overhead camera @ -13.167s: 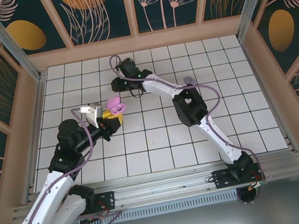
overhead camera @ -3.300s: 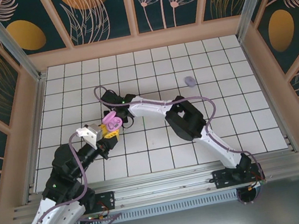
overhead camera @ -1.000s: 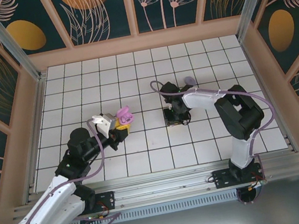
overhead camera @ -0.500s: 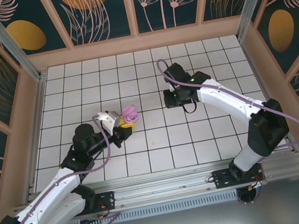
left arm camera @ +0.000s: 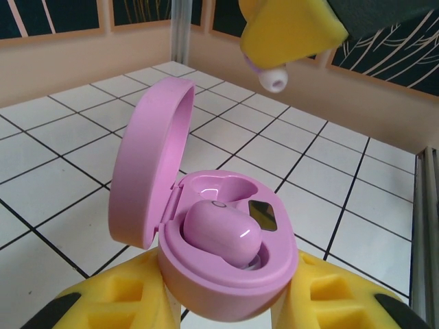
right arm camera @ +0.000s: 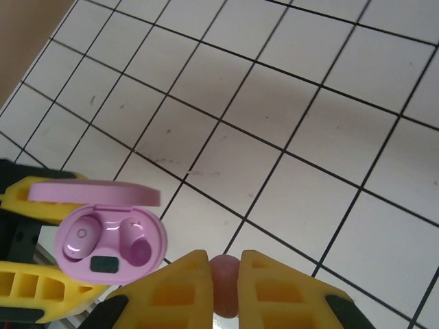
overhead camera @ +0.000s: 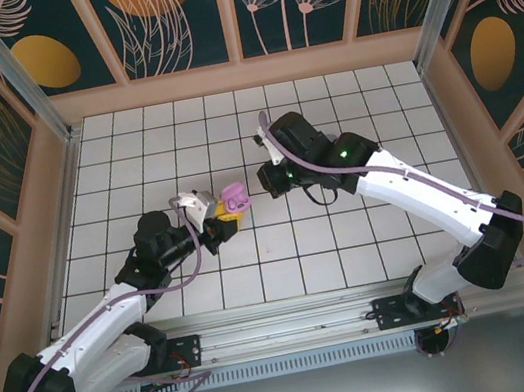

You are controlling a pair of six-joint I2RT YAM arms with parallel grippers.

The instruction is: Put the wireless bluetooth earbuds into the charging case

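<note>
My left gripper (left arm camera: 228,299) is shut on the base of an open pink charging case (left arm camera: 230,271), whose lid (left arm camera: 147,164) stands up on the left. One pink earbud (left arm camera: 218,233) sits in the case, and the socket (left arm camera: 230,186) behind it is empty. My right gripper (right arm camera: 224,266) is shut on a second pink earbud (right arm camera: 225,284) and hovers just to the right of the case (right arm camera: 110,243). That earbud's tip (left arm camera: 273,81) hangs below a yellow finger (left arm camera: 288,27) above the case. From above, the case (overhead camera: 234,198) and the right gripper (overhead camera: 267,177) are close together.
The white tiled floor (overhead camera: 371,238) lies open around both arms. Wooden walls and metal posts (overhead camera: 56,181) enclose it on the left, back and right. The right arm (overhead camera: 412,185) stretches diagonally across the right half.
The right gripper has lifted off the floor and swung left to the case with the earbud in its fingers. The left arm has carried the case slightly right.
</note>
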